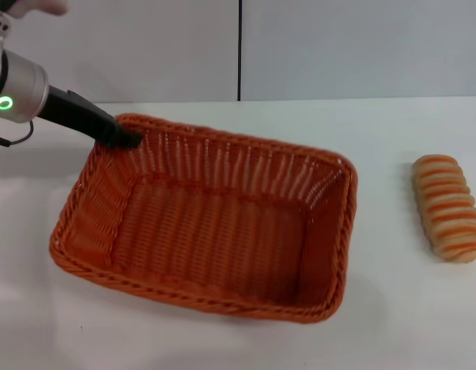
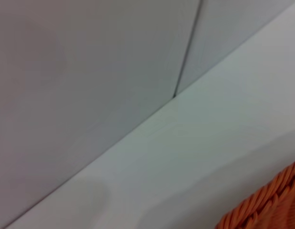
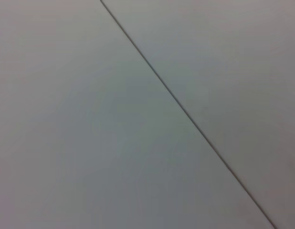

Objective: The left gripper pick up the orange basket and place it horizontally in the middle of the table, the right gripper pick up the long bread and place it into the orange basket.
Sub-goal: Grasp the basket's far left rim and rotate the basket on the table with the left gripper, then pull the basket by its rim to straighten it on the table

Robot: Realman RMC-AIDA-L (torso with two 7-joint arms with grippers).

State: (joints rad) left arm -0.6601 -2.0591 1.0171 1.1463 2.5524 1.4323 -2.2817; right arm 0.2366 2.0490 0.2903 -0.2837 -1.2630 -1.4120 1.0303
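Note:
The orange basket (image 1: 193, 297) rests on the white table (image 1: 400, 324) near its middle, long side running left to right and turned slightly. My left gripper (image 1: 124, 139) reaches in from the upper left, its slim black tip pinched on the braided rim at the basket's far left corner. A piece of that rim (image 2: 271, 206) shows in the left wrist view. The long bread (image 1: 447, 208), cream with orange stripes, lies on the table to the right of the basket, apart from it. My right gripper is out of view.
A pale grey wall (image 1: 338, 46) with a dark vertical seam stands behind the table. The right wrist view shows only a grey panel surface (image 3: 90, 143) with a seam. Nothing lies inside the basket.

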